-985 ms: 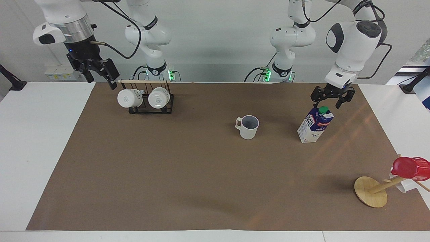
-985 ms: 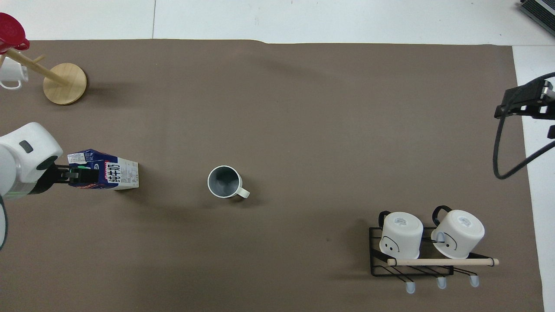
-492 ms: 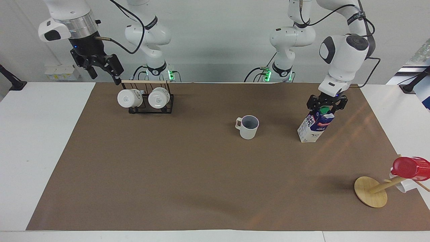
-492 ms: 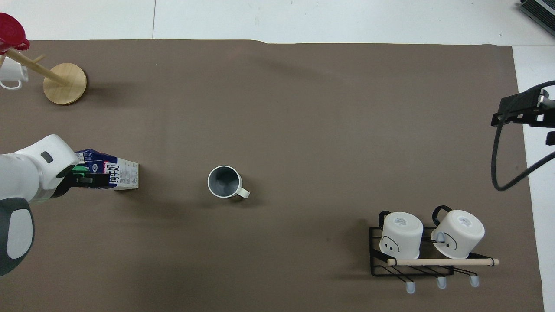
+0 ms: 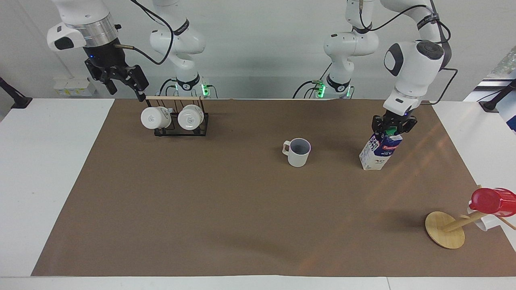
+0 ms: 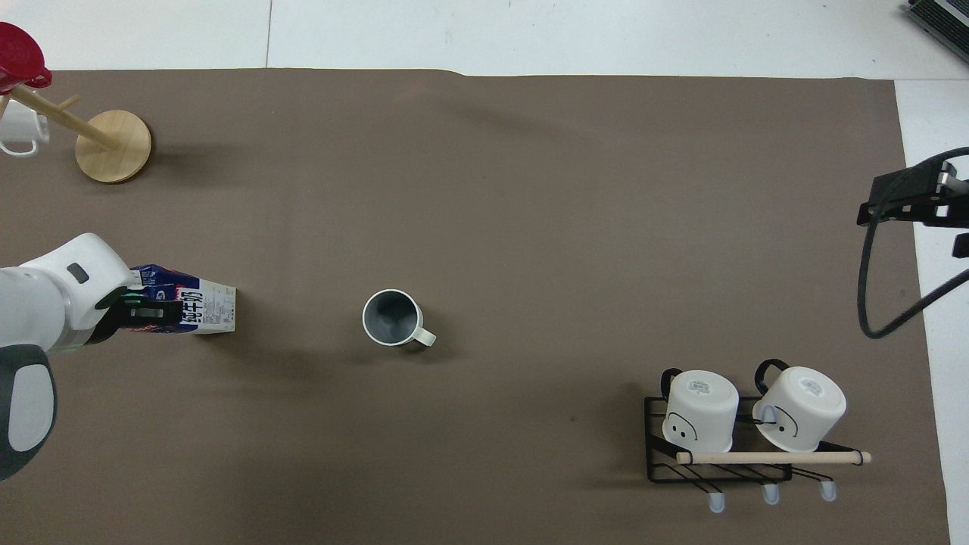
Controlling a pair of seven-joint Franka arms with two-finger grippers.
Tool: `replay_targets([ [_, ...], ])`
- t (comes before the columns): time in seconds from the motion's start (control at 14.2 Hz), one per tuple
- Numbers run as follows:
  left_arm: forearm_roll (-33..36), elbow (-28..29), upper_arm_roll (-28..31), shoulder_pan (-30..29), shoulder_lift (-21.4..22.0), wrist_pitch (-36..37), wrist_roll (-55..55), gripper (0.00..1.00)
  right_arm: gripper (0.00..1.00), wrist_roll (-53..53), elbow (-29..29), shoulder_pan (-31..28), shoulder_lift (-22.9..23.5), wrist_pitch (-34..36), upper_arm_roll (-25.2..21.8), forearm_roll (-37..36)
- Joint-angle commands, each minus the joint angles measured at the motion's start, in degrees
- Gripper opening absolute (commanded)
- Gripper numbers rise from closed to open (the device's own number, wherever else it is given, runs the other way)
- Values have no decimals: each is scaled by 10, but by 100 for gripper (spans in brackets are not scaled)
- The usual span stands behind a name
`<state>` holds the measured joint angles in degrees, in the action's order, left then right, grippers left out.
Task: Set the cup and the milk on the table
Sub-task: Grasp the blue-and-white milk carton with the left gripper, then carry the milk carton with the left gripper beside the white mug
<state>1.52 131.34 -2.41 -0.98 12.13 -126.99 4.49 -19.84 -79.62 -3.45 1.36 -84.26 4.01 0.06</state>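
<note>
The milk (image 5: 379, 153) (image 6: 203, 306), a blue-and-white carton with a green cap, stands on the brown sheet of the table (image 5: 242, 225) toward the left arm's end. My left gripper (image 5: 393, 128) (image 6: 144, 312) comes down from above and is closing on the carton's top ridge by the cap. The cup (image 5: 299, 153) (image 6: 391, 318), off-white with a grey-blue inside, stands upright by itself near the middle of the sheet. My right gripper (image 5: 123, 82) hangs open and holds nothing, raised over the table's edge beside the mug rack.
A black wire rack (image 5: 177, 121) (image 6: 727, 454) holds two white mugs on their sides, close to the robots at the right arm's end. An upright wooden mug stand (image 5: 445, 230) (image 6: 113, 146) with a red cup (image 5: 494, 201) stands at the left arm's end.
My left gripper came down onto the carton's top and is closing on it; the carton shifted slightly. My right gripper shifted a little and now holds still.
</note>
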Motion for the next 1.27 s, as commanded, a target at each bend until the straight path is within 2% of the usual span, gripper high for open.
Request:
replay_targets([
  [0.0,11,-16,-2,-4,-10,0,-12,33,100,11,-15,-9,-13,-3,3,12],
  [0.07,11,-27,-2,-3,-12,10,-12,29,100,11,-15,-9,-13,-3,3,13],
  [0.35,-12,-75,-6,11,-20,59,-45,29,100,11,-15,-9,-13,-3,3,13],
  [0.63,-29,-114,-8,77,-33,104,-161,29,100,11,-15,-9,-13,-3,3,13],
  [0.91,-35,-113,-8,156,-28,118,-265,30,100,11,-15,-9,-13,-3,3,13],
  [1.2,-37,-107,-8,199,-24,112,-324,30,100,11,-15,-9,-13,-3,3,13],
])
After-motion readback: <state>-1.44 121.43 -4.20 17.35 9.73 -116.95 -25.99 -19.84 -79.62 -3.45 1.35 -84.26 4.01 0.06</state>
